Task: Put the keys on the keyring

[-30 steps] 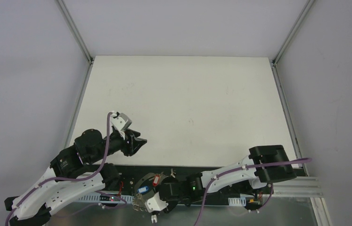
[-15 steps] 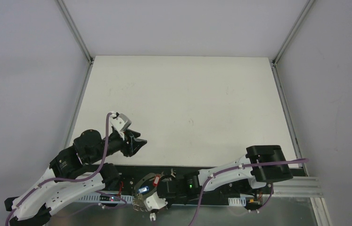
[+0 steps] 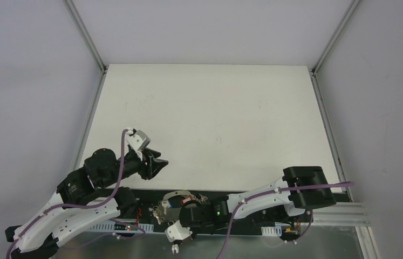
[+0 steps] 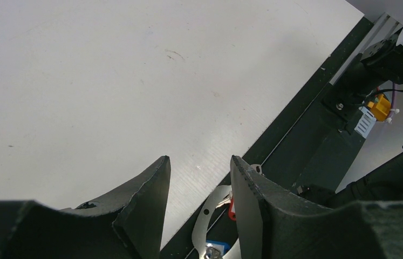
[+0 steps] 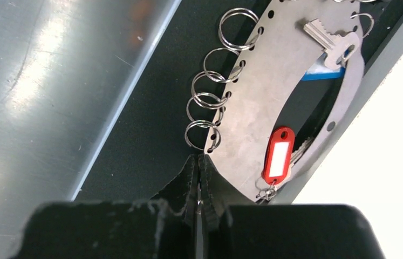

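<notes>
The keyring (image 5: 285,75) is a flat silver crescent plate with holes, and several split rings (image 5: 208,102) line its outer edge. A silver key (image 5: 328,40), a blue tag (image 5: 318,73) and a red tag (image 5: 277,155) hang from it. My right gripper (image 5: 199,162) is shut on the plate's near edge, over the black strip. The top view shows the keyring (image 3: 173,199) just ahead of the right gripper (image 3: 180,210). My left gripper (image 3: 159,164) hovers open and holds nothing above the table's near edge. Past its tips (image 4: 199,164) the keyring (image 4: 207,210) shows below.
The white table (image 3: 210,118) stretches beyond the arms. A black strip (image 5: 150,108) and a grey metal sheet (image 5: 37,81) run along its near edge. The right arm's base and a yellow connector (image 4: 380,106) sit to the right.
My right gripper has closed from wide open onto the keyring's edge, and the keyring has shifted toward the table. The left arm has stayed put.
</notes>
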You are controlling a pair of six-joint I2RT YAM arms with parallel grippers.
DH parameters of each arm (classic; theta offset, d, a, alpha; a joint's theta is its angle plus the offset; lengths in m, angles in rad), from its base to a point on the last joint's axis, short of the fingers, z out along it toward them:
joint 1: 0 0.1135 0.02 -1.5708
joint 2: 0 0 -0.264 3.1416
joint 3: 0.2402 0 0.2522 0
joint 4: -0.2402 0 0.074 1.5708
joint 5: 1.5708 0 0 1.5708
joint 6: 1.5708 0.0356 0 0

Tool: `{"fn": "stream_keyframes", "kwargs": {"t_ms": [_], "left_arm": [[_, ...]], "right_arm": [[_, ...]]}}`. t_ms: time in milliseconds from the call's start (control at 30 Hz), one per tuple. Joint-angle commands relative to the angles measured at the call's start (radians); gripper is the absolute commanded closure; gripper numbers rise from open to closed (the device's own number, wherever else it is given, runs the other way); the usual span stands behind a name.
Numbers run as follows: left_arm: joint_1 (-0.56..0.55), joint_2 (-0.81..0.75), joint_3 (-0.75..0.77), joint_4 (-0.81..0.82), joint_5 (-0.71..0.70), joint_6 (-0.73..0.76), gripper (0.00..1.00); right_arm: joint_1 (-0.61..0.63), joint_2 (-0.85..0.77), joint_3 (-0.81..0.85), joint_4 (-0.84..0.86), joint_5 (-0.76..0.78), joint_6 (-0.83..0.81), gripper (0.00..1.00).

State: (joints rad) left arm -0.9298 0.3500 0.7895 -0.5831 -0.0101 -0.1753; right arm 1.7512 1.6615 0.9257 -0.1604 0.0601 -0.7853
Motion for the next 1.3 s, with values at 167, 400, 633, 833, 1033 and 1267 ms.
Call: {"fn": "stream_keyframes", "kwargs": {"t_ms": [167, 400, 633, 833, 1033, 1267], "left_arm": [[-0.003, -0.019, -0.002, -0.004, -0.037, -0.006, 0.55], [-0.003, -0.010, 0.000, -0.006, -0.043, -0.003, 0.55], [-0.002, -0.001, 0.000, -0.005, -0.047, -0.002, 0.55], [-0.001, 0.006, 0.002, -0.005, -0.047, -0.003, 0.55], [0.004, -0.007, -0.002, -0.004, -0.044, -0.007, 0.55], [0.003, -0.018, -0.003, -0.004, -0.039, -0.008, 0.55]], "right_arm": [[-0.001, -0.189, 0.033, -0.066, 0.145, -0.020, 1.00], [-0.028, -0.307, -0.044, -0.066, 0.285, -0.023, 1.00], [-0.104, -0.437, -0.169, 0.042, 0.479, -0.020, 1.00], [-0.185, -0.523, -0.185, 0.138, 0.530, -0.030, 1.00], [-0.267, -0.532, -0.160, 0.228, 0.485, -0.014, 1.00], [-0.427, -0.457, -0.231, 0.288, 0.573, 0.111, 1.00]]}}
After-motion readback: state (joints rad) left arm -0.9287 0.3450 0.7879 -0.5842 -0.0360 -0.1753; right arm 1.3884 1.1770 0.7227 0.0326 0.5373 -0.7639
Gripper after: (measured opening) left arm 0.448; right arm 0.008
